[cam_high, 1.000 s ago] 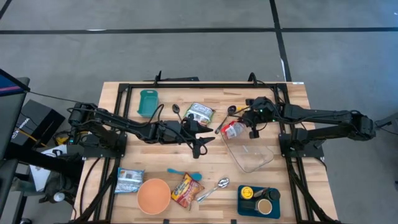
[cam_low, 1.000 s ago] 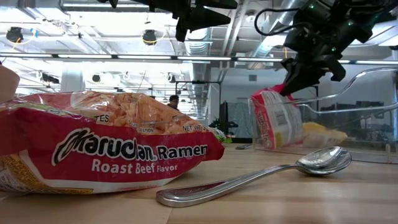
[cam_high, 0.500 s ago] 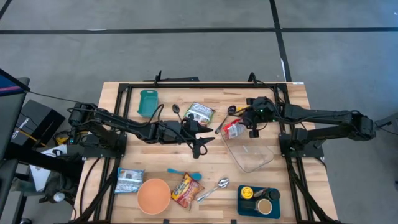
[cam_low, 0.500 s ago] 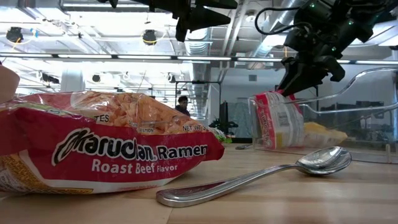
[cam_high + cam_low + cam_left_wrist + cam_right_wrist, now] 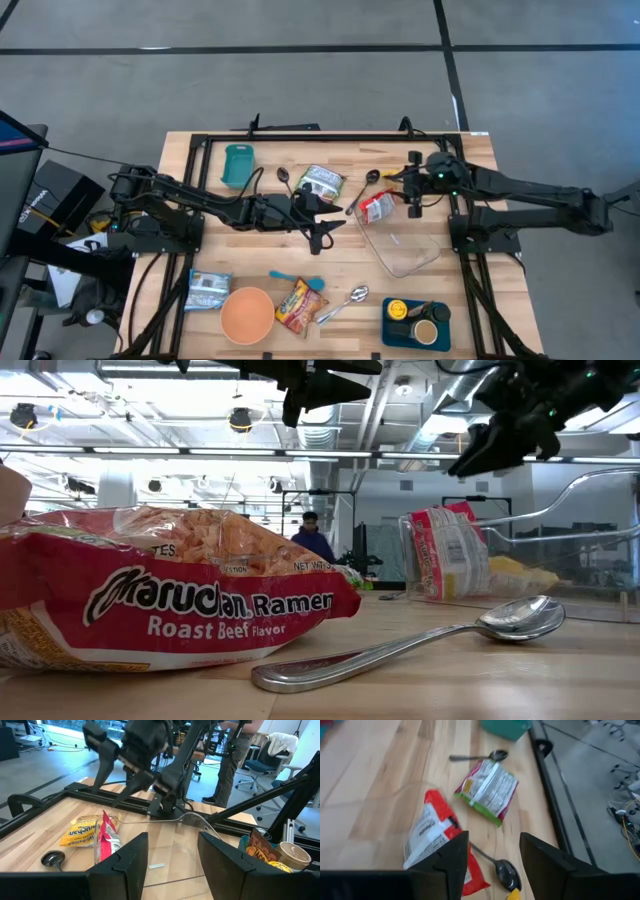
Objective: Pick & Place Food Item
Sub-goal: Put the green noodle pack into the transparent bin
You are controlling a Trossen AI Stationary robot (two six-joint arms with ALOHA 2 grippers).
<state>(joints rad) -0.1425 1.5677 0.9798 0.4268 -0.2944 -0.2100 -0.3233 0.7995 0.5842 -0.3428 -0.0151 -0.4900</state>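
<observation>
On the desk point(image 5: 200, 150), seen from the high view, the task item is a red and white food packet point(image 5: 377, 208) at about 1 o'clock from the desk centre. It stands on edge against the 10 o'clock corner of a clear plastic container point(image 5: 405, 245); whether it sits inside the wall or just outside it cannot be told.

Right gripper point(image 5: 413, 193): located just beside the packet at its 3 o'clock side, raised above it. In the low view the gripper point(image 5: 490, 452) hangs clear of the packet point(image 5: 447, 552) with air between them. Jaws released, holding nothing; the right wrist view shows both fingers point(image 5: 446, 865) spread, with the packet point(image 5: 434, 840) lying beyond them.

Left gripper point(image 5: 322, 232): located near the desk centre, at 9 o'clock from the packet and apart from it. Jaws parted and empty; the left wrist view shows the fingers point(image 5: 127, 859) spread, looking toward the packet point(image 5: 106, 836) and the container point(image 5: 200, 855).

Other items noted:
- A green-edged snack pouch point(image 5: 321, 181) at 12 o'clock, with a dark spoon point(image 5: 283, 176) just beside it.
- A ramen packet point(image 5: 296, 306), an orange bowl point(image 5: 247, 314) and a metal spoon point(image 5: 345, 303) along the 6 o'clock edge.
- A teal container point(image 5: 238, 164) at 11 o'clock.
- A person point(image 5: 313, 542) stands in the room beyond the desk.
</observation>
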